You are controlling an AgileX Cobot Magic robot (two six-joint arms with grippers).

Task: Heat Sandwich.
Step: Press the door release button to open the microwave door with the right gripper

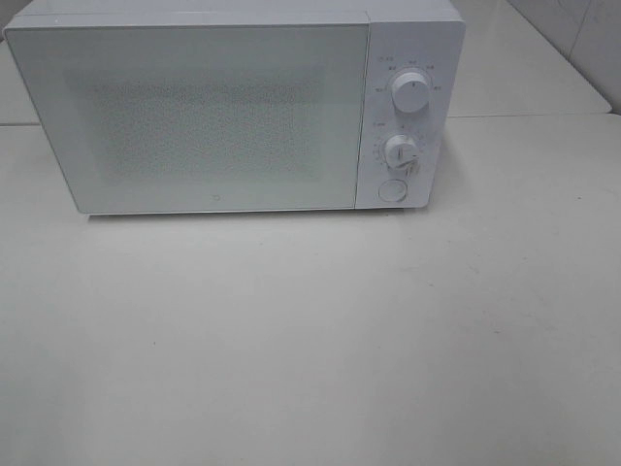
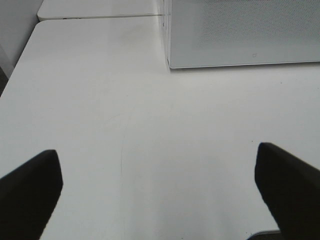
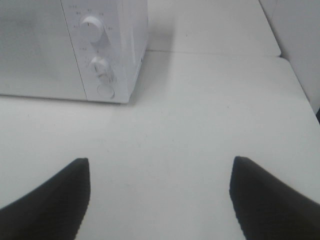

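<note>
A white microwave (image 1: 213,107) stands at the back of the table with its door shut. Its control panel has two knobs, an upper one (image 1: 411,93) and a lower one (image 1: 401,151), and a round button (image 1: 392,189) below them. The sandwich and its plate are out of view in all frames. Neither gripper shows in the high view. My left gripper (image 2: 157,185) is open and empty over bare table, in front of the microwave's left corner (image 2: 169,62). My right gripper (image 3: 160,192) is open and empty, in front of the panel side of the microwave (image 3: 105,50).
The white table (image 1: 310,340) spreads in front of the microwave. A seam (image 1: 524,116) joins it to a second table behind. The table's left edge (image 2: 20,65) and its right edge (image 3: 300,85) show in the wrist views.
</note>
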